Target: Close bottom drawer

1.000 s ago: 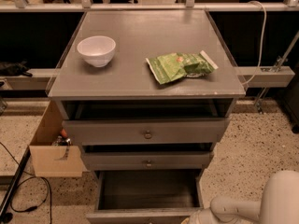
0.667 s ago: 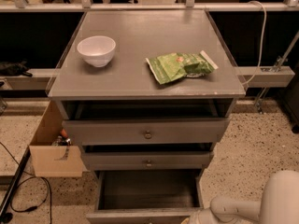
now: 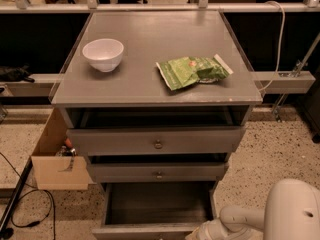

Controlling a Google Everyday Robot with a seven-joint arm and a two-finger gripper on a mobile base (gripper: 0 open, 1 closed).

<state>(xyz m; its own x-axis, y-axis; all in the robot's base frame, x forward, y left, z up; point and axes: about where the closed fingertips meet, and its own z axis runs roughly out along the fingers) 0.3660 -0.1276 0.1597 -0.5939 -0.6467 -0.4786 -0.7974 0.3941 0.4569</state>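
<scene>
The bottom drawer (image 3: 156,205) of the grey cabinet is pulled far out. Its deep dark inside shows and looks bare. Its front panel runs along the lower edge of the camera view, and its knob is out of view. My white arm (image 3: 280,216) comes in from the lower right. Its end, with the gripper (image 3: 201,232), lies at the drawer's front right corner, cut off by the frame edge. I cannot tell whether it touches the drawer.
The top drawer (image 3: 158,141) and middle drawer (image 3: 159,172) stand slightly out, knobs showing. A white bowl (image 3: 103,54) and a green snack bag (image 3: 192,70) lie on the cabinet top. An open cardboard box (image 3: 55,160) and a black cable (image 3: 20,215) are on the floor at left.
</scene>
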